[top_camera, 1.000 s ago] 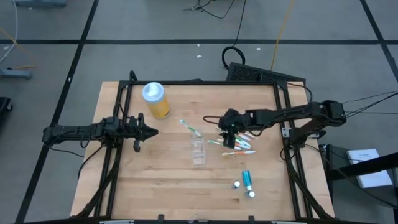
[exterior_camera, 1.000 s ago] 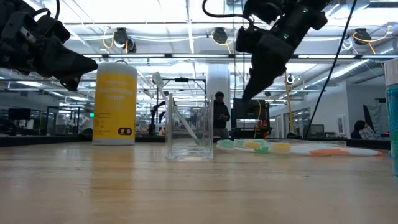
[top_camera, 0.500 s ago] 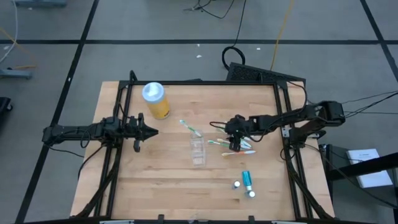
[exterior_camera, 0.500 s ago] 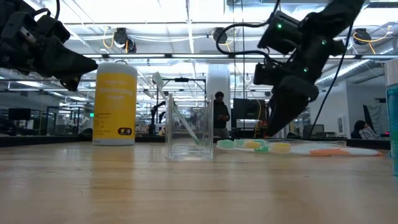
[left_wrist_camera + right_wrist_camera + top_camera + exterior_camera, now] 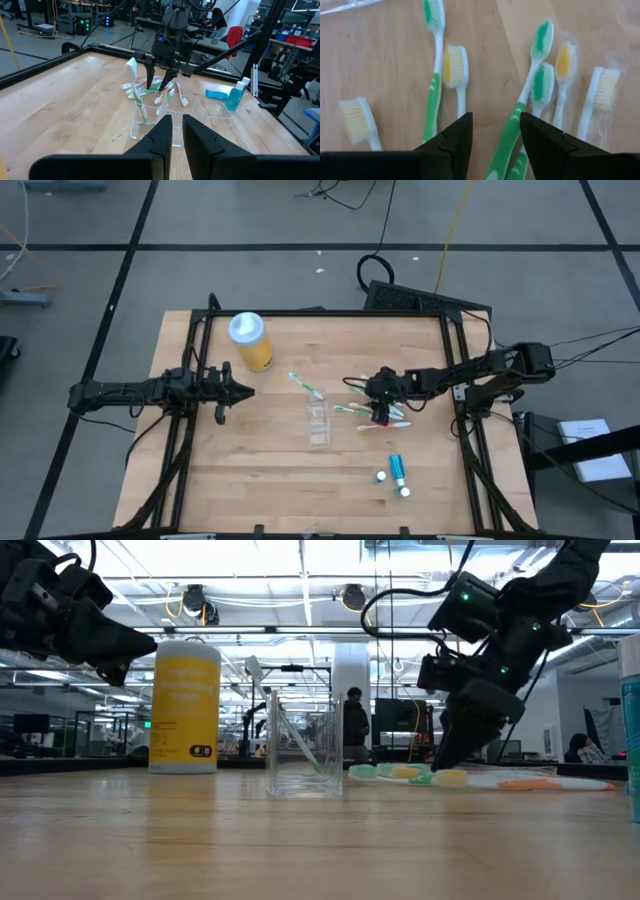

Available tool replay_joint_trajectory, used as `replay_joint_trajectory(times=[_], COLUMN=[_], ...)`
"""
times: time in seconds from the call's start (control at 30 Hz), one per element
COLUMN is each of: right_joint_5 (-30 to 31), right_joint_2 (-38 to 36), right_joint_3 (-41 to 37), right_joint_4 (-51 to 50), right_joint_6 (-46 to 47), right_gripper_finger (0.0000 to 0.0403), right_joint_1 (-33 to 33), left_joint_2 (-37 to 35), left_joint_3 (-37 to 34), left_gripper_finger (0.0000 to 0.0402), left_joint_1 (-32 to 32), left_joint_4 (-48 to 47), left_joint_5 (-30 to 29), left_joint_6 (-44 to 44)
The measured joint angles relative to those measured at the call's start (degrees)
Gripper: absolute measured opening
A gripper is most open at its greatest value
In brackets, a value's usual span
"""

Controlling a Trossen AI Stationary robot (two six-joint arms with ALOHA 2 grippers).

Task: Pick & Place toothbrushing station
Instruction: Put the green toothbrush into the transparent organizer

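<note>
the right end effector (image 5: 379,413) is seen lowered over a loose cluster of toothbrushes (image 5: 372,415) on the wooden counter (image 5: 270,470), its two fingers spread apart with nothing between them; in the right wrist view a green-handled toothbrush (image 5: 517,119) lies below the gap. the clear plastic cup (image 5: 318,423) stands near the cluster, toward the counter's middle, with one toothbrush already leaning inside it. three teal bottles (image 5: 397,472) are placed nearer the front edge, and a yellow bottle (image 5: 250,341) stands well apart. the step in hand is judged to be the pick of another brush; next, a final descent and a closing around one handle would be needed. the left end effector (image 5: 237,391) is parked at the left side, nearly closed and empty. where the fingertips meet the counter is hidden.
</note>
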Motion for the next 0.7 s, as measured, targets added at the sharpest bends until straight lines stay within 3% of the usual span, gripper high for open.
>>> replay_joint_trajectory(times=[0.43,0.7], right_joint_5=[0.32,0.89], right_joint_2=[-0.22,-0.13], right_joint_3=[-3.92,-5.48], right_joint_4=[-0.45,-0.82], right_joint_6=[1.97,1.97], right_gripper_finger=[0.0153,0.0100], right_joint_1=[-1.56,-1.47], left_joint_2=[0.00,0.00], left_joint_3=[0.00,0.00], left_gripper_finger=[0.0049,0.0049], left_joint_1=[0.02,0.02], left_joint_4=[0.00,0.00], left_joint_5=[0.00,0.02], left_joint_6=[0.02,0.02])
